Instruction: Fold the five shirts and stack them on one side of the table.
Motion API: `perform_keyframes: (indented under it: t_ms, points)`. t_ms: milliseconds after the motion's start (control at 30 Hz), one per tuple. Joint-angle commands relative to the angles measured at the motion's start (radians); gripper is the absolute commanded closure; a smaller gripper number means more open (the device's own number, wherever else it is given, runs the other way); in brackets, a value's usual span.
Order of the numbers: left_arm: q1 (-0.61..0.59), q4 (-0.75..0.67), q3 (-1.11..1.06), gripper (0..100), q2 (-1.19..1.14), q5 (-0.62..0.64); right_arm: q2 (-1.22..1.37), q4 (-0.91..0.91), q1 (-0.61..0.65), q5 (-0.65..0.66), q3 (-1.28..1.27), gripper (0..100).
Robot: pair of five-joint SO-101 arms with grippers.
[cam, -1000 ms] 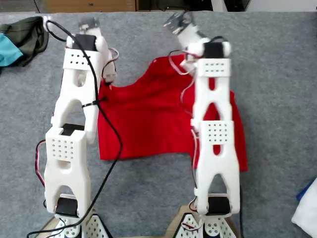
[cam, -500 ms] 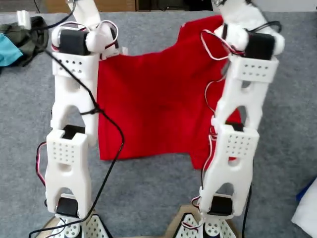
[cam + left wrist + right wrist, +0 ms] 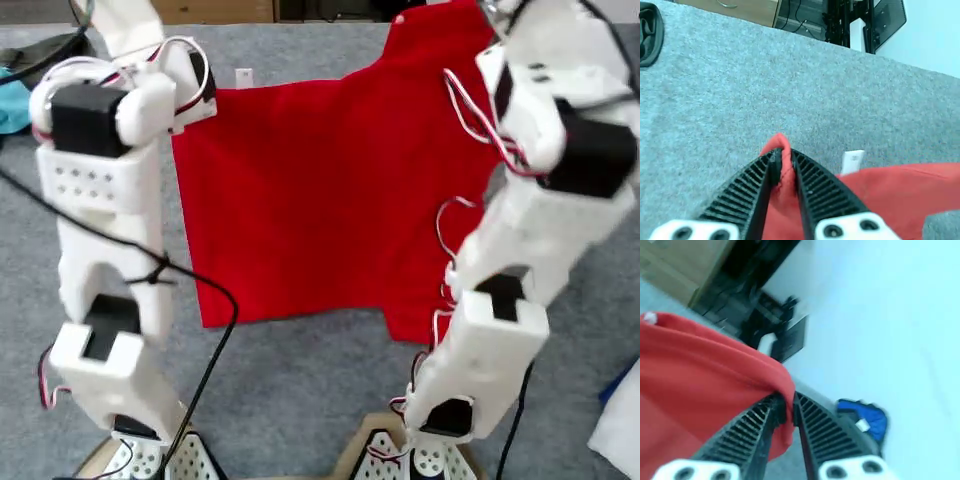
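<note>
High view: within the last second both arms have risen and swung outward; the shirt (image 3: 320, 200), lying spread between them before, now hangs stretched wide from its far edge, with the near hem resting on the table (image 3: 300, 380); other clothes (image 3: 15, 95) lie at the far left corner.

Left wrist view: the left gripper (image 3: 784, 156) is clamped narrow on one red corner, held above the table; a white tag (image 3: 852, 161) lies beside the cloth.

Right wrist view: the right gripper (image 3: 787, 402) pinches the opposite corner, raised high; a blue garment (image 3: 862, 417) lies beyond.

Judgement: the shirt is being spread flat; folding has not yet begun.
</note>
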State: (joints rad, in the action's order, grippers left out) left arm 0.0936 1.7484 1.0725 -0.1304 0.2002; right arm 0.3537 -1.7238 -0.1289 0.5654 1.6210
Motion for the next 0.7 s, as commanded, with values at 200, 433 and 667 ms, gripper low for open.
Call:
perform_keyframes:
  t_ms: [200, 433, 667]
  points:
    - [0.048, 0.011, -0.299, 98, 0.415, 0.005, -0.326, -0.009, -0.093, -0.098, 0.044, 95.8]
    - [0.061, 0.011, -0.425, 98, 0.605, 0.003, -0.377, -0.055, -0.113, -0.094, 0.044, 95.8]
    - [0.061, 0.006, -0.54, 98, 0.651, -0.002, -0.343, -0.051, -0.11, -0.092, -0.088, 95.8]
